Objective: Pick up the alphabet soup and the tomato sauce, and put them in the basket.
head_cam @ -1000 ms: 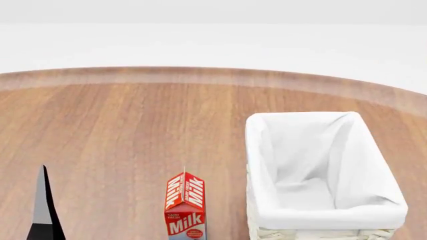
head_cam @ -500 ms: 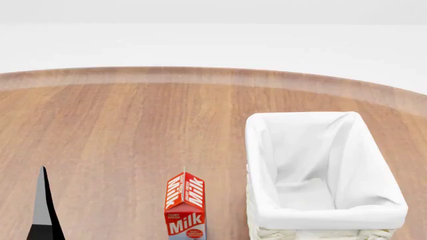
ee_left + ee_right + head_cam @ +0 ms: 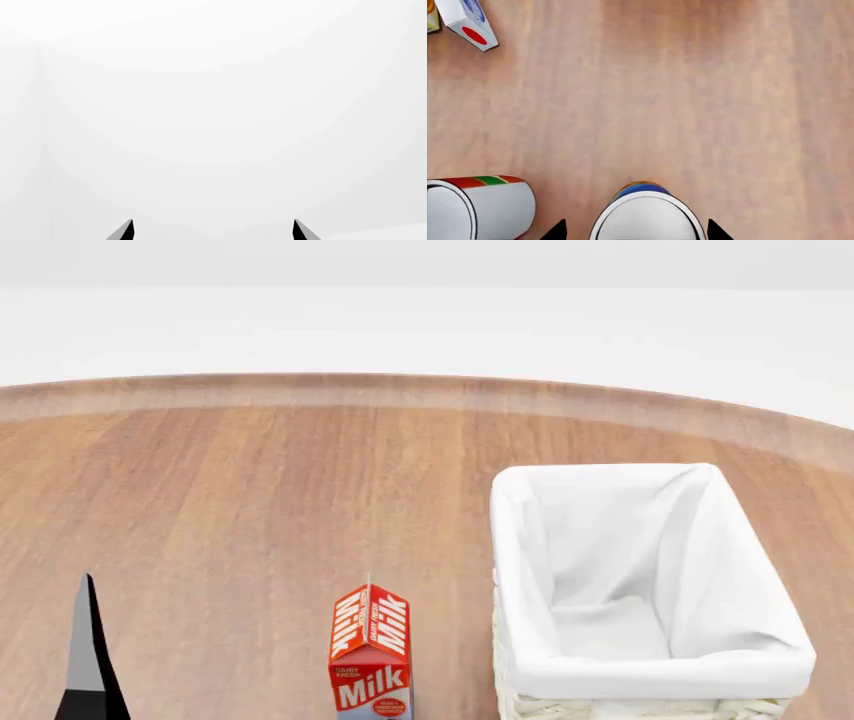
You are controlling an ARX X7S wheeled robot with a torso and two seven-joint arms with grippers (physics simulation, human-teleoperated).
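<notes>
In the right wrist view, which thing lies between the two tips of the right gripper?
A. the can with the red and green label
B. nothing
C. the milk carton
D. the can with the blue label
D: the alphabet soup, pale top and blue label edge, sits between the right gripper tips; the tomato sauce stands aside.

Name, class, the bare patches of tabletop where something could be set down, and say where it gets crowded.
Head view: bare wood runs from the table's far curved edge down to the milk carton, left of the basket. The basket's lined inside holds nothing. Crowded: the narrow strip between carton and basket, and, in the right wrist view, where the alphabet soup and tomato sauce stand.
</notes>
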